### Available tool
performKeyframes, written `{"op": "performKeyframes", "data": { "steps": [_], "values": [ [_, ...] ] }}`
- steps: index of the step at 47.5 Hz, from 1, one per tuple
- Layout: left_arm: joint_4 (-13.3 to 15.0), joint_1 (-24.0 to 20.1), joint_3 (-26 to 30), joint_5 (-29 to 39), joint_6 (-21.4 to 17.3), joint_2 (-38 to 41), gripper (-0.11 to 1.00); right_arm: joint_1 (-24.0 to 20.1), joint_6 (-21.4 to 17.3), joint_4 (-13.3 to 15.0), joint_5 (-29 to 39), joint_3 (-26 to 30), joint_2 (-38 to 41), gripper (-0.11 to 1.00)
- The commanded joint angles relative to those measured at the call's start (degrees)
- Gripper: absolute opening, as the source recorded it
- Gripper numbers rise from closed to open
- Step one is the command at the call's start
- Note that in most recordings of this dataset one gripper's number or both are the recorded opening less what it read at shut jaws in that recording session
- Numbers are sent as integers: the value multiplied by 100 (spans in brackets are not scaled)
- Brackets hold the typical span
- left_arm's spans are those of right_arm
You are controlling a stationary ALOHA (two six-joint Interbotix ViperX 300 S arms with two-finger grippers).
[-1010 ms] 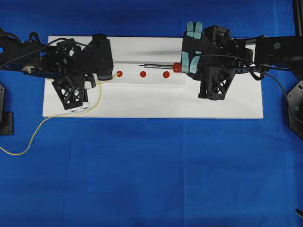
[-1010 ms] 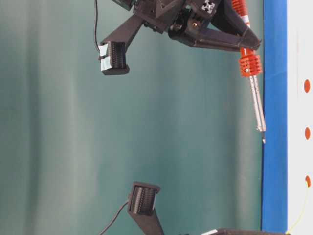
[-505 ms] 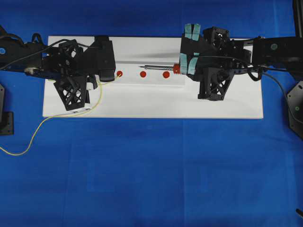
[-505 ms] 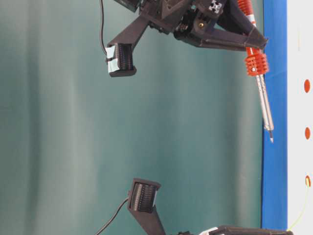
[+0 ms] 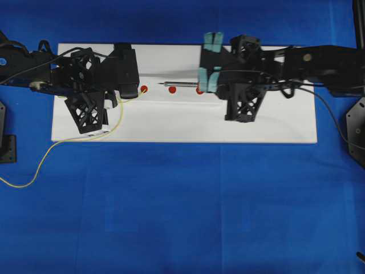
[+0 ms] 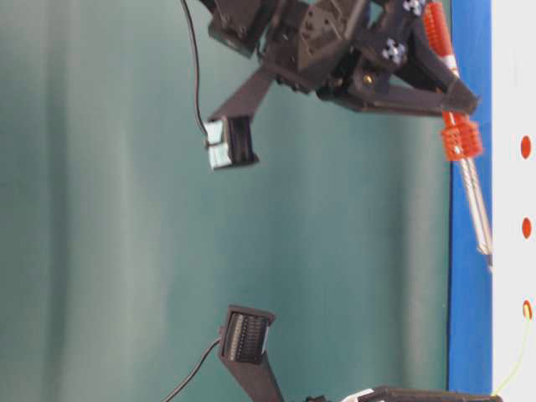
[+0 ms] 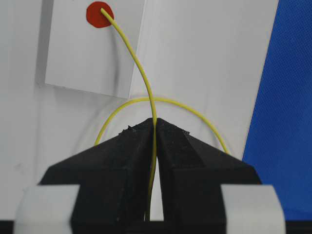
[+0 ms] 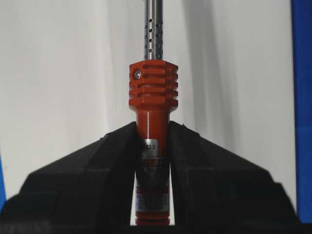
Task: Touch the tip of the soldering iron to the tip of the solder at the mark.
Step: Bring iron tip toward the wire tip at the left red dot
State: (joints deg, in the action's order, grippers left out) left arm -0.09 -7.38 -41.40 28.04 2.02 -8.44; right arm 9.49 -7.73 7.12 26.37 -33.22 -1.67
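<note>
Right claw (image 8: 152, 146) is clenching the soldering iron (image 5: 181, 85) at 3 o'clock of the mark (image 5: 144, 89), where the left claw (image 7: 155, 127) is pinching the solder (image 7: 141, 73); overshooting risks bending it off.

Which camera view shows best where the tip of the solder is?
The left wrist view: the solder rises from the shut left gripper, and its tip lies on a red mark. The overhead view shows only a short yellow piece beside that mark; the table-level view shows a thin line at the edge; the right wrist view shows none.
</note>
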Motion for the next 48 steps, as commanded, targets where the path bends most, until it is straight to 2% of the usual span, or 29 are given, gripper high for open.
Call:
{"op": "performKeyframes", "data": {
  "steps": [1,14,48],
  "values": [
    [-18,9,79,-18,9,-53,2,0,18,18,-26,299,62,6],
    [-9,9,79,-18,9,-53,2,-35,62,18,-35,598,483,6],
    [-18,0,79,-18,9,-53,2,-35,62,18,-44,598,606,6]
  ]
}}
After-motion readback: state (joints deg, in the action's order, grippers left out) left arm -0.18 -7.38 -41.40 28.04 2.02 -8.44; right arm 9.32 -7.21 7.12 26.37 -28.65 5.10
